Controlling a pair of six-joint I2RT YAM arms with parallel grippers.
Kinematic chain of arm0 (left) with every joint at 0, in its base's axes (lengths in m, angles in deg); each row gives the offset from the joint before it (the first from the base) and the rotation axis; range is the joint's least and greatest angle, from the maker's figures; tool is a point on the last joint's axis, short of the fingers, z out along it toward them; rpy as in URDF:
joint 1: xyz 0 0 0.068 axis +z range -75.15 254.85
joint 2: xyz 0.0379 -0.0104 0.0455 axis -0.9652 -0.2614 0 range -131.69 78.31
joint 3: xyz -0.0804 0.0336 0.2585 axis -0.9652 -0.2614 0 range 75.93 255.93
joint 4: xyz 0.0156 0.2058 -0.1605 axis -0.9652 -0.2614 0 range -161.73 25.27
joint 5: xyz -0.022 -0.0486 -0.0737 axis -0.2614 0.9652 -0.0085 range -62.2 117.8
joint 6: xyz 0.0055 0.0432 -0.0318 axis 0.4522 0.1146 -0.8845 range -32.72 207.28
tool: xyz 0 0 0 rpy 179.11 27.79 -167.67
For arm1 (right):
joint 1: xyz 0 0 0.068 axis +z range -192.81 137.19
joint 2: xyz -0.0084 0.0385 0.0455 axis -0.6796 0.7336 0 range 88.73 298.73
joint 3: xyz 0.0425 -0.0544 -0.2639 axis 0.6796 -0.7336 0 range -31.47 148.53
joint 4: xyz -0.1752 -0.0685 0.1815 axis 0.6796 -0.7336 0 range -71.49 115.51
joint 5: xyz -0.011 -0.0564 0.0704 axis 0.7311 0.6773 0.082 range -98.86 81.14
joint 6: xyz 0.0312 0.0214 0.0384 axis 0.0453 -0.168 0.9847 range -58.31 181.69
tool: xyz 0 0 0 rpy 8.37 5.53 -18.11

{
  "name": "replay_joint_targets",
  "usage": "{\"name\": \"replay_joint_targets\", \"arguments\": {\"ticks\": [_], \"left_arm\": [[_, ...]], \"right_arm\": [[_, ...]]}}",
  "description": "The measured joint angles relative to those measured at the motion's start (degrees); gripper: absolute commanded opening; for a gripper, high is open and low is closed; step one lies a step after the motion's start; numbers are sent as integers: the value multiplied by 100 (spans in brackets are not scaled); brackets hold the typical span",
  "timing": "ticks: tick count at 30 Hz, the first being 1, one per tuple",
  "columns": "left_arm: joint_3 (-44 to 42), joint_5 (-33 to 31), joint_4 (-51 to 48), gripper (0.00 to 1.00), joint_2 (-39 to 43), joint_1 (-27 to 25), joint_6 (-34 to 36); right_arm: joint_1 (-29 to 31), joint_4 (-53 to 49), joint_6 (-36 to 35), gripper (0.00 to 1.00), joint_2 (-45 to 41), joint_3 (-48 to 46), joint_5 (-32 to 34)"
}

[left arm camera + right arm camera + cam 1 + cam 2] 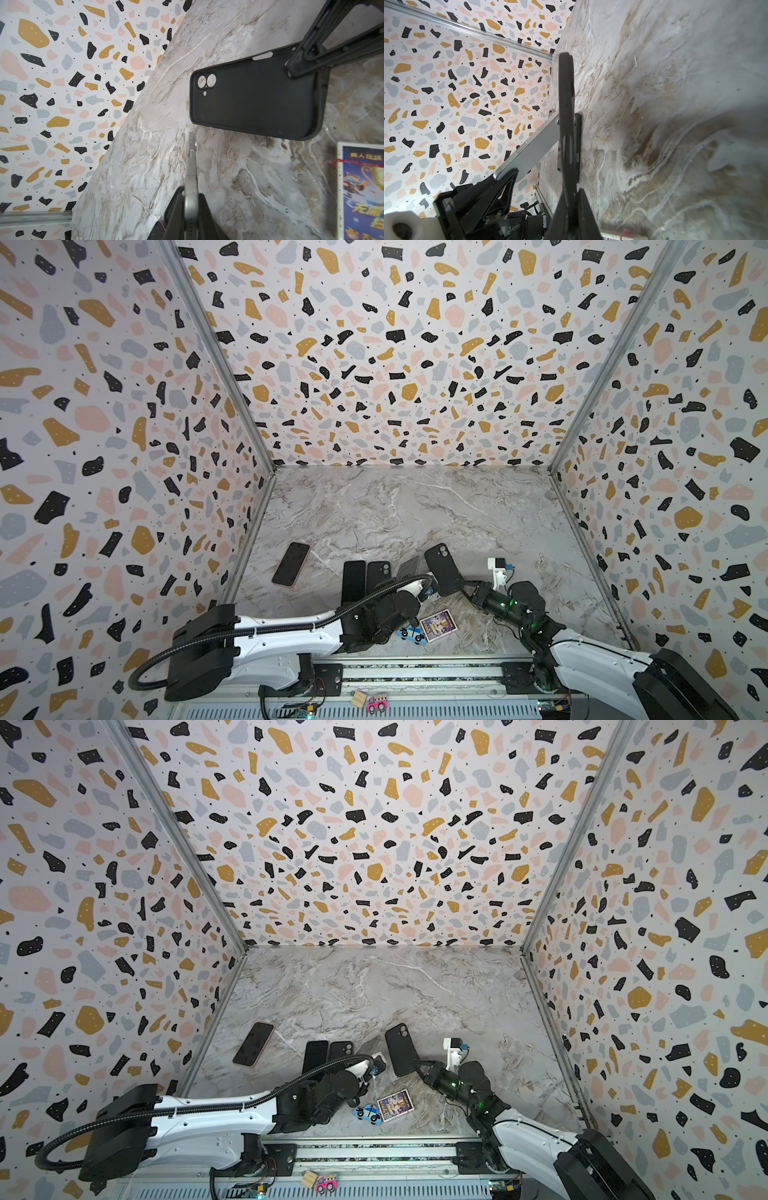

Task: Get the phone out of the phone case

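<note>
The phone (192, 166), a silver slab seen edge-on in the left wrist view, is clamped at its end by my left gripper (191, 199). In both top views it tilts up above the table (409, 566) (370, 1046), apart from the case. The black phone case (255, 104) is empty, and the marble shows through its camera holes. My right gripper (571, 193) is shut on the case's lower edge (568, 104). In both top views the case (442, 568) (400, 1048) hangs just right of the phone. The right wrist view also shows the phone (535, 149).
A dark phone in a pink case (291, 564) lies at the left. Two black phone-shaped slabs (354, 580) (378, 572) lie beside the left arm. A picture card (438, 624) and a blue toy car (411, 635) lie near the front. A wood block (358, 698) sits on the rail.
</note>
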Motion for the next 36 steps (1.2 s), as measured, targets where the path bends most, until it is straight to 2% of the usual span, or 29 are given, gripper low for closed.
{"name": "replay_joint_targets", "arguments": {"ticks": [9,31,33,36], "left_arm": [[-9,-472,225,0,-1008,-282,326],[52,-1193,498,0,-1851,-409,662],[52,-1200,494,3,-1864,-415,671],[59,-1200,476,13,-1867,-442,669]], "right_arm": [[63,221,120,0,686,0,0],[389,721,160,0,1357,74,66],[424,789,179,0,1451,96,66],[470,831,221,0,1565,127,79]]}}
